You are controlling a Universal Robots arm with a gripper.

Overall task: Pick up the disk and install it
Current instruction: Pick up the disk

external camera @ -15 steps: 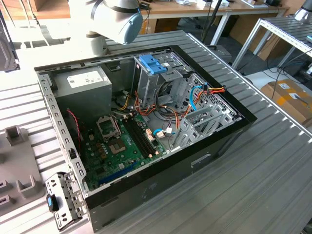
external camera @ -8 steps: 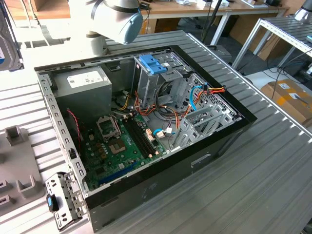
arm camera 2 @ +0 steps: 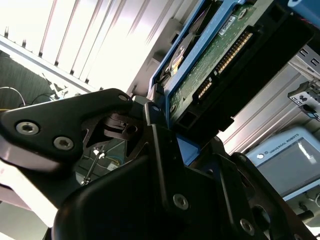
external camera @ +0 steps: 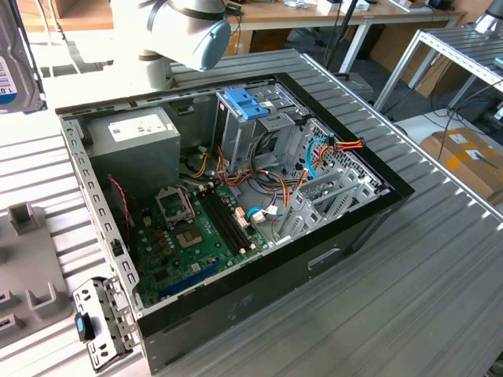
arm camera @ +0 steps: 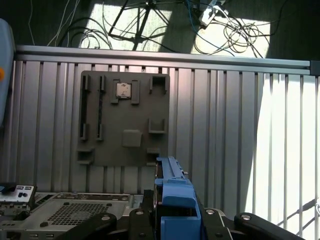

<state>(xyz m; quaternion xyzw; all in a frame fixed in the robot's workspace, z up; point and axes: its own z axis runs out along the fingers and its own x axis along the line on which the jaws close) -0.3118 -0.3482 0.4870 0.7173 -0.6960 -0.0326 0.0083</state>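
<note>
Sitting on the slatted metal table is the open computer case. It takes up the middle of the exterior view, lid off, with the green board and grey power box exposed. Arm is at top centre of the frame, behind the case. Grey slotted tray is at the left edge, on the table beside the case. The first wrist view shows the same tray with a small square chip seated in it. Metal cage at the back of the case has a light-blue bracket on top.

Disk is at the upper left corner of the exterior view, up in the air and well apart from the case. The second wrist view shows its green underside and blue edging.

Pincer is clamped on the disk, with the black fingers pressed against the blue edge.

Status, my read:
- Pick-up is done. The disk is off the table and in the grip.
- Install is not done. The disk is far from the cage and not seated in the case.
</note>
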